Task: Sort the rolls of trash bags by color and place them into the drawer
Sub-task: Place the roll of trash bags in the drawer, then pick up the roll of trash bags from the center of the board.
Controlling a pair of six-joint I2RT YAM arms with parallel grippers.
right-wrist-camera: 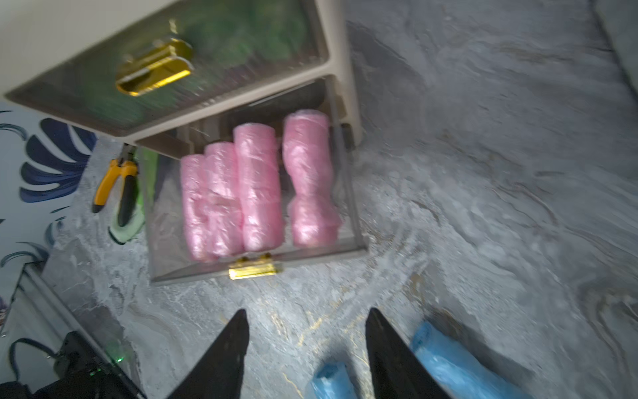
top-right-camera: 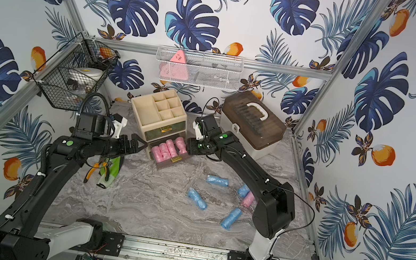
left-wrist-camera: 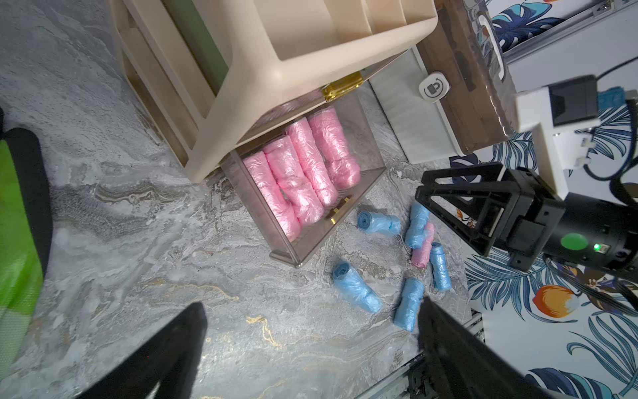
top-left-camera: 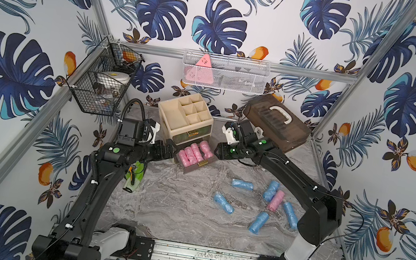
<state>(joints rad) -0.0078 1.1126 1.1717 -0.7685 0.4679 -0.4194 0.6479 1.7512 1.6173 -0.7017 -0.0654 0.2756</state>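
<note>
Pink rolls (right-wrist-camera: 259,186) fill the open drawer (right-wrist-camera: 193,273), just beside the R gripper (right-wrist-camera: 306,311), jaws apart, empty; L gripper (left-wrist-camera: 310,304) wide apart opposite.

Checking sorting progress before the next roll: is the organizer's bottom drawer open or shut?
Open. The bottom drawer is pulled out in front of the beige organizer, and pink rolls lie uncovered inside it.

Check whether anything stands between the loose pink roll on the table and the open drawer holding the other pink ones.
The drawer is pulled out with its top open. The pink roll lies close against two blue rolls, one on each side. A third blue roll lies between it and the drawer.
</note>
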